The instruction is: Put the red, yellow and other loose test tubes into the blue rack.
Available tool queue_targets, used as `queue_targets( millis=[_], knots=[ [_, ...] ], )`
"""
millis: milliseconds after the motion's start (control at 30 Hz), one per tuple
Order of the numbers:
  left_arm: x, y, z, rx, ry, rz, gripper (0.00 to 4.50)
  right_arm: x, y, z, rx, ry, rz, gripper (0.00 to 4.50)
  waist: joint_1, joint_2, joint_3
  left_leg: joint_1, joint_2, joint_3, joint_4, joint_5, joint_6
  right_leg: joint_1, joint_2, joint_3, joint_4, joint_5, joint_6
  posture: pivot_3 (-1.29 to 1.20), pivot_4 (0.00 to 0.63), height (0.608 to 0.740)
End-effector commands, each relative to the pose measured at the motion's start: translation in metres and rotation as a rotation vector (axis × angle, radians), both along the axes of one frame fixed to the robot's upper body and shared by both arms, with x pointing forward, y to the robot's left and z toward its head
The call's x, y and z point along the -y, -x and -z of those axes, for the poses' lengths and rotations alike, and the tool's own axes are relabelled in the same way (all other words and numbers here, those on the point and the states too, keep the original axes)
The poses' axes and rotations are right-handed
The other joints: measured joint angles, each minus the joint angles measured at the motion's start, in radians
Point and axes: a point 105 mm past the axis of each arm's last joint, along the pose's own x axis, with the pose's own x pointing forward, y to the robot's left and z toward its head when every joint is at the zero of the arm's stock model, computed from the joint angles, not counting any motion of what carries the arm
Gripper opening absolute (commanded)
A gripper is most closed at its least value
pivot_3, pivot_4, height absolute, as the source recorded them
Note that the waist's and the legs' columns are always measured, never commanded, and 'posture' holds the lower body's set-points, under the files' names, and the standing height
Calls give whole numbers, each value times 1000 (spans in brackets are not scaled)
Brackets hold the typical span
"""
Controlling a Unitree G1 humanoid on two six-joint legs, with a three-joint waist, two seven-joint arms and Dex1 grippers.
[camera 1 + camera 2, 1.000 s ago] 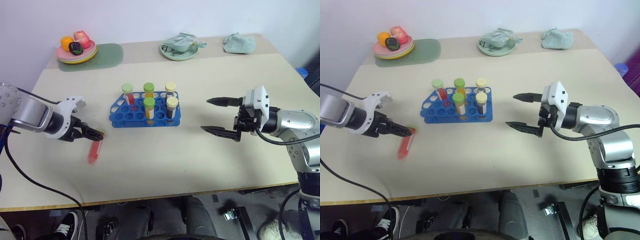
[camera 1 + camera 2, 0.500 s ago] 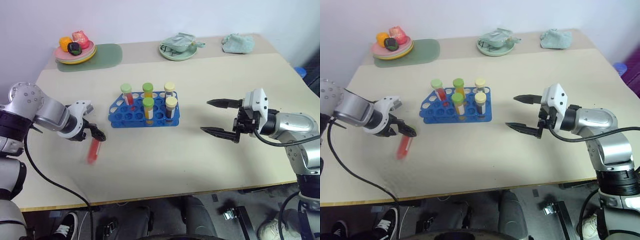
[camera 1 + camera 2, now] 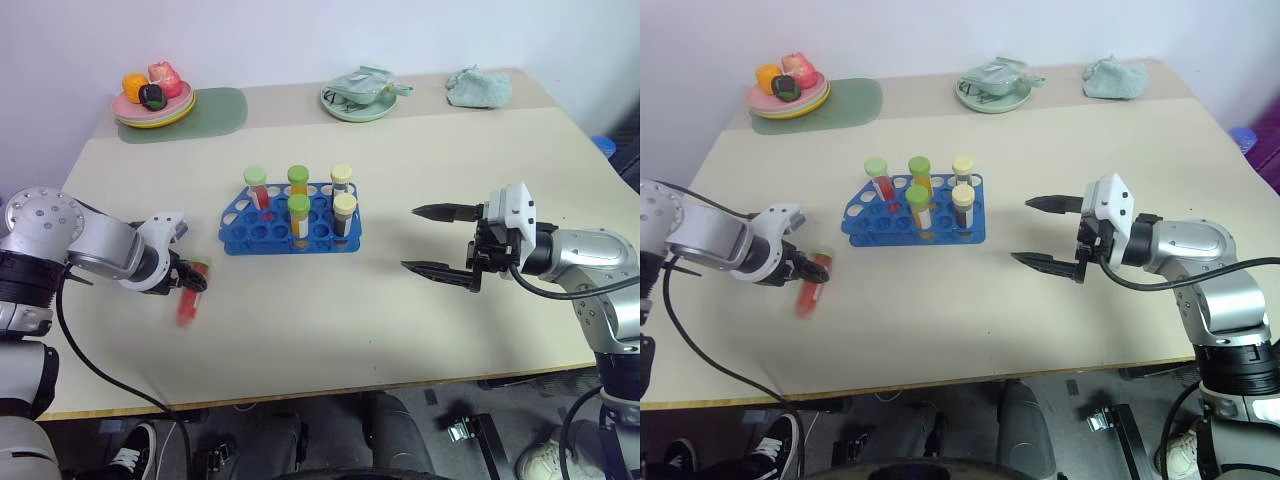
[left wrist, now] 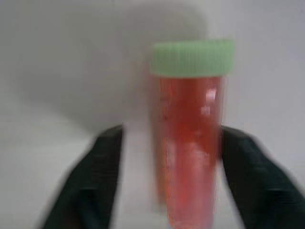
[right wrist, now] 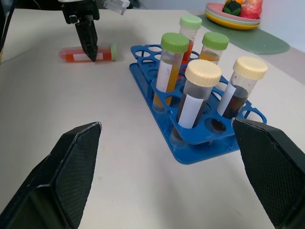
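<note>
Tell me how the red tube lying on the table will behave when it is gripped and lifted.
The red tube is round and lies flat on the table, so a nudge would probably roll it. It looks like smooth clear plastic, so it may slip between the left end effector fingers that straddle it. Being small and capped, it is likely light and should not spill.

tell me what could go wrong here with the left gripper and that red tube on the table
The left gripper straddles the red tube lying flat on the table; the round tube may roll or squirt out as the fingers close. It must then be turned upright, and the blue rack already holds five tubes to bump.
</note>
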Motion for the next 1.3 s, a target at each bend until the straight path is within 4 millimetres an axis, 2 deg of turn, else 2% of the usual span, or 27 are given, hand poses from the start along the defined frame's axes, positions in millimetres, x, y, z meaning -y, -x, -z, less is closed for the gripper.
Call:
queue_targets(
  millis=[33,367,433,500,633,767,867,933,1000,1067,1133,1300],
  knots=[
    [0,-1,-5,32,3,-10,1244,-4,3,-9,50,-5,-18,4500,1,0,0,0,0,0,0,0,0,0,0,0,0,0,0,0,150,740],
    [1,0,-2,50,-7,-15,1244,-3,3,-10,58,3,-13,4500,2,1,0,0,0,0,0,0,0,0,0,0,0,0,0,0,150,740],
    [1,-1,-4,66,-18,-14,961,-3,3,-9,58,6,-13,4500,2,1,0,0,0,0,0,0,0,1,0,0,0,0,0,0,150,740],
    [1,1,-8,80,-14,3,961,-3,3,-9,56,7,-13,4500,3,1,0,0,0,0,0,0,0,0,0,0,0,0,0,0,150,740],
    [-11,-3,-26,167,-52,-31,961,-2,4,-8,55,8,-7,4500,1,1,0,0,0,0,0,0,0,0,0,0,0,0,0,0,150,740],
    [-20,-12,-60,410,-182,-24,961,1,4,-7,56,4,8,4500,0,1,0,0,0,1,0,0,0,0,0,0,0,0,0,0,150,740],
    [-29,-20,-84,604,-230,-50,961,2,4,-6,55,0,17,4500,3,1,0,0,0,1,0,0,0,0,0,0,0,0,0,0,150,740],
    [-32,-27,-107,796,-201,-107,961,2,3,-7,57,-2,23,4500,3,1,0,0,0,2,-1,0,0,0,0,0,0,0,0,0,150,740],
    [-13,-23,-128,986,-233,55,961,2,3,-7,64,5,19,4500,3,1,0,0,1,2,-1,0,0,0,0,0,0,0,0,0,150,740],
    [14,-20,-141,1173,-187,200,961,0,1,-10,73,0,19,4500,6,1,0,-1,1,5,-1,0,0,0,0,0,0,0,0,0,150,740],
    [30,-15,-146,1309,-121,303,961,0,-1,-13,78,-10,24,4500,13,1,-1,-1,1,7,-1,0,0,1,-1,0,-2,0,0,0,150,740],
    [32,-13,-143,1442,54,331,961,3,-2,-14,81,-7,39,4500,24,1,-1,0,2,11,-1,0,0,0,-1,2,-2,0,0,0,150,740]
  ],
)
